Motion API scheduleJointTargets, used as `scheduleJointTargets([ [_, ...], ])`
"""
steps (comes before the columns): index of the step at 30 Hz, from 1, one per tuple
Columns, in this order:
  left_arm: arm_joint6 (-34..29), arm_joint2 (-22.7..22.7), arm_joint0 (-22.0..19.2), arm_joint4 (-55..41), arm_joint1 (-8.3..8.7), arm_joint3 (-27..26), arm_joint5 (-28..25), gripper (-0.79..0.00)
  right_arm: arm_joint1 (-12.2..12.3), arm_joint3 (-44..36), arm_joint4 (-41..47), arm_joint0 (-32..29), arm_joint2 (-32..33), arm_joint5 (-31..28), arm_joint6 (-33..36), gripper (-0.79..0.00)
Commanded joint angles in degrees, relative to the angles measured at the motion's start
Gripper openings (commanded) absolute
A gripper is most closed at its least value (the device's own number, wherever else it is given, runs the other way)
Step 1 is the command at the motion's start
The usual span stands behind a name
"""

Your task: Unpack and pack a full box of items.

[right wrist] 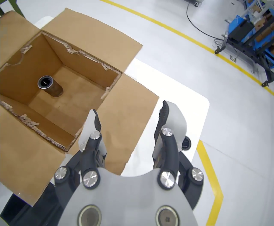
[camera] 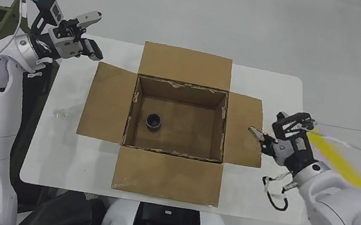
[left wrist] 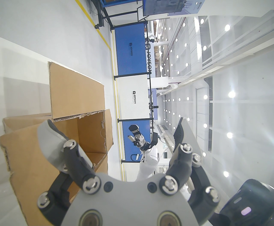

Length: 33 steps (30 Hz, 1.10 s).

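Left end effector (left wrist: 113, 124) and right end effector (right wrist: 129, 111) hang wide open, empty, either side of the box (camera: 107, 102); reaching its upright cylinder (camera: 154, 121) could snag a flap.

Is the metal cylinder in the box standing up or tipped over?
Upright. The cylinder stands on end on the box floor, round end facing up.

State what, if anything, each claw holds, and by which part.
Nothing is held. The left claw and the right claw are both open and empty; the metal cylinder stands untouched inside the cardboard box.
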Motion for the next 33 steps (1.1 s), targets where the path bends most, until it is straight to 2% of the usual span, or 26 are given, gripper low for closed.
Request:
scheduleJointTargets([
  [1, 0.0, 0.0, 0.0, 0.0, 0.0, 0.0, 0.0, 0.0, -0.07, 0.3, -1.05, 2.15, -3.1, -0.67, 0.83, -0.219],
  [15, 0.0, 0.0, 0.0, 0.0, 0.0, 0.0, 0.0, 0.0, -2.6, 11.49, -4.25, 20.9, -27.51, -3.16, 5.52, -0.243],
  [21, 0.0, 0.0, 0.0, 0.0, 0.0, 0.0, 0.0, 0.0, -4.21, 17.61, -2.31, 27.13, -34.02, -2.98, 6.16, -0.225],
  [23, 0.0, 0.0, 0.0, 0.0, 0.0, 0.0, 0.0, 0.0, -4.64, 19.15, -0.8, 28.6, -35.07, -2.85, 6.37, -0.16],
  [25, 0.0, 0.0, 0.0, 0.0, 0.0, 0.0, 0.0, 0.0, -4.94, 20.56, 0.55, 29.62, -35.53, -2.69, 6.53, 0.0],
  [33, 0.0, 0.0, 0.0, 0.0, 0.0, 0.0, 0.0, 0.0, -5.1, 21.79, 2.07, 30.19, -35.62, -3.05, 6.62, 0.0],
])
